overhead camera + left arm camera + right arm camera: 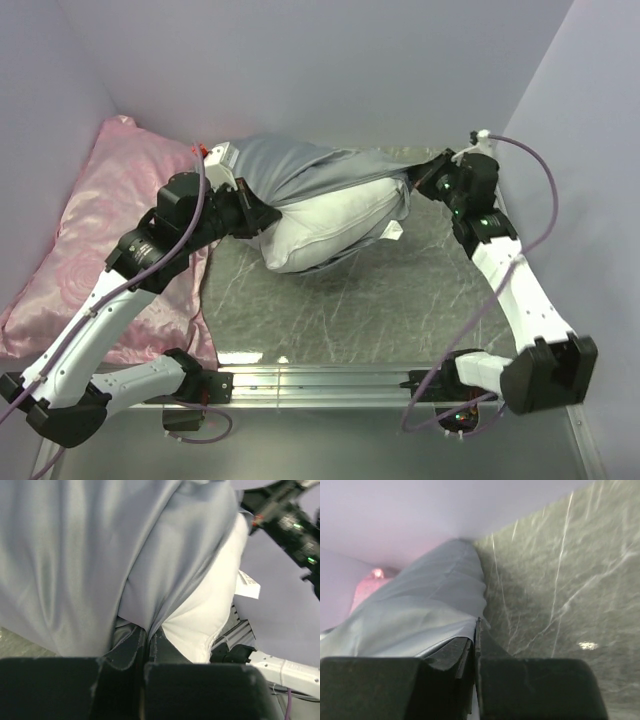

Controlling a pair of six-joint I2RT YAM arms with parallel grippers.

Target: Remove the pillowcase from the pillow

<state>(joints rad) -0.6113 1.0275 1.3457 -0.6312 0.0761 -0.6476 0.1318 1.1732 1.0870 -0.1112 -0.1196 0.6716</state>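
Note:
The silver-grey pillowcase (pixel 300 165) is stretched across the back of the table and covers the upper part of the white pillow (pixel 335 228), which bulges out below it. My left gripper (pixel 262 218) is shut on the pillowcase (pixel 75 555) at its left side, with the pillow (pixel 210 610) beside it. My right gripper (pixel 418 180) is shut on the pillowcase's right edge (pixel 420 610), holding it above the table.
A large pink rose-patterned pillow (pixel 90 230) lies at the left, under my left arm. The dark marbled tabletop (pixel 380 300) lies in front of the pillow. Grey-lilac walls (pixel 330 70) close in the back and sides.

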